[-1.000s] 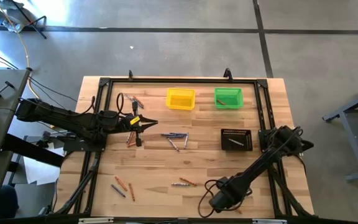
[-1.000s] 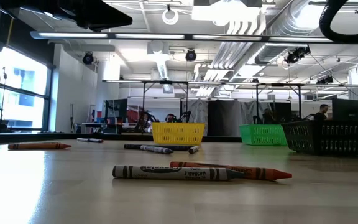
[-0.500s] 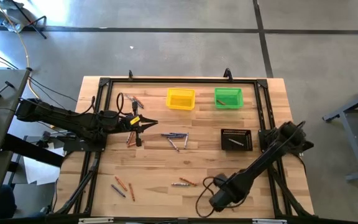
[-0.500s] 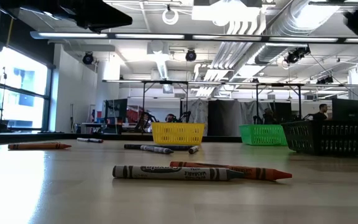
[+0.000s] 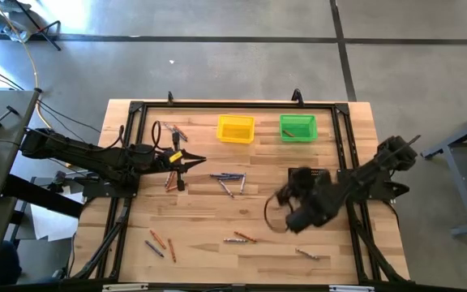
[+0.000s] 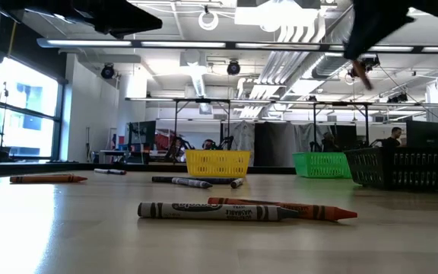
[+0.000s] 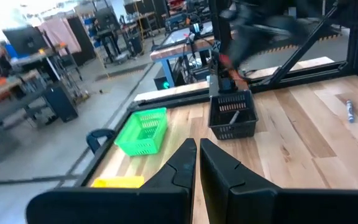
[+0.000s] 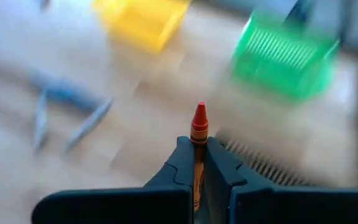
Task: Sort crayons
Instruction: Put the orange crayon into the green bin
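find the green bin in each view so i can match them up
High view: green bin at the table's far edge, right of the yellow bin.
Low view: right of centre, beside the black tray.
Left wrist view: lower left.
Right wrist view: upper right.
Shared landmark: the yellow bin.

The worktop [image 5: 217, 272] carries three containers: one yellow bin [image 5: 235, 118], one green bin [image 5: 297, 118] and one black tray [image 7: 232, 129]. Two arms [image 5: 79, 154] reach over it. Loose crayons [image 5: 227, 177] lie in groups: about four at the centre, about three at 10 o'clock, about two at 9 o'clock, three at 7 o'clock, two at 6 o'clock and one at 5 o'clock. One more lies in the green bin, one in the black tray, and one orange crayon [image 8: 197, 127] sits clamped in the jaws of the right gripper [image 8: 197, 143].
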You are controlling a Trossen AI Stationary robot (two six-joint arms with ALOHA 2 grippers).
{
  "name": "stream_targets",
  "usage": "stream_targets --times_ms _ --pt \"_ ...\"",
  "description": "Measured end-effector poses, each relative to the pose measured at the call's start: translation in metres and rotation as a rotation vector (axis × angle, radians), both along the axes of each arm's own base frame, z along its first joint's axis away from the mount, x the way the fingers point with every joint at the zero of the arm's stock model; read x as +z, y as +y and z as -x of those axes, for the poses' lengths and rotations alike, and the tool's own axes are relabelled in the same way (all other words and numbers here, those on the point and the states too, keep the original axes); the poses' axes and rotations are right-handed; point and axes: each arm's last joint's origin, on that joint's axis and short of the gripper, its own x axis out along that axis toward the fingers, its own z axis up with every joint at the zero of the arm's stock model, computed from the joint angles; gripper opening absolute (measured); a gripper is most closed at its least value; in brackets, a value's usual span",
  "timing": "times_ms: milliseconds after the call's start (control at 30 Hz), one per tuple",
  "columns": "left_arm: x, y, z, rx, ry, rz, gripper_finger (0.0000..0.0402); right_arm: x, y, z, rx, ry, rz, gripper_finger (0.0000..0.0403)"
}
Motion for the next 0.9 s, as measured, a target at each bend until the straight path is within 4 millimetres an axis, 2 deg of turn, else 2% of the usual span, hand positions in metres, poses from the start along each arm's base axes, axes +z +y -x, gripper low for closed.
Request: stream_targets --times_ms 200,467,600,900 --pt "0.007 0.0 0.0 -0.005 -0.059 -0.083 0.001 0.015 -0.06 -0.009 -0.033 0.095 0.211 0.0001" --pt "0.018 0.005 0.0 0.07 -0.143 -0.187 0.001 0.015 -0.14 -0.015 -0.21 0.303 0.199 0.0001" --pt "0.024 0.011 0.0 0.11 -0.179 -0.241 0.001 0.003 -0.168 -0.015 -0.245 0.367 0.126 0.0001" --pt "0.031 0.028 0.002 0.209 -0.228 -0.289 0.001 -0.045 -0.216 -0.011 -0.287 0.377 0.061 0.0001"
